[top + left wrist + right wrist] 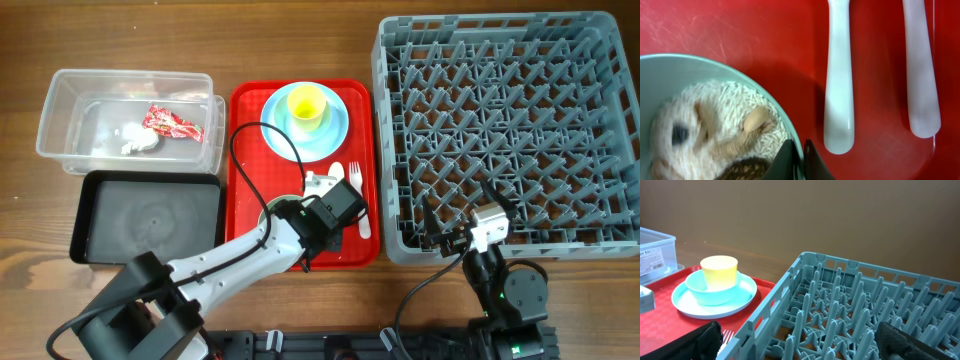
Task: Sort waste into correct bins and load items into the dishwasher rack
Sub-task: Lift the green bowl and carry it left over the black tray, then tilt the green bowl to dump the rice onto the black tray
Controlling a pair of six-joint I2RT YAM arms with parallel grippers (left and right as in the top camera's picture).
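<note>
Far left, wrapper (172,123) and tissue (138,143) in the clear tub (100,100), black tray (150,215) just beside it. Centre, left gripper (798,159) clenched on the rim of the bowl (670,75), scraps (725,120) heaped inside, on the red tray (740,30). Lift level, clear the tray lip, then tip slowly over the bin; likely to slip from a rim pinch if jerked. At right, right gripper (797,332) spread wide, holding nothing, over the near edge of the rack (500,100).

Overhead: straight down from high above the table (300,40), whole layout in frame.
Left wrist: very close, facing down onto the red tray (740,30), bowl (670,70) and cutlery handles (838,75).
Right wrist: low, near-level, looking across the rack (775,297) toward the cup (719,271).
Shared: red tray in all three.
</note>
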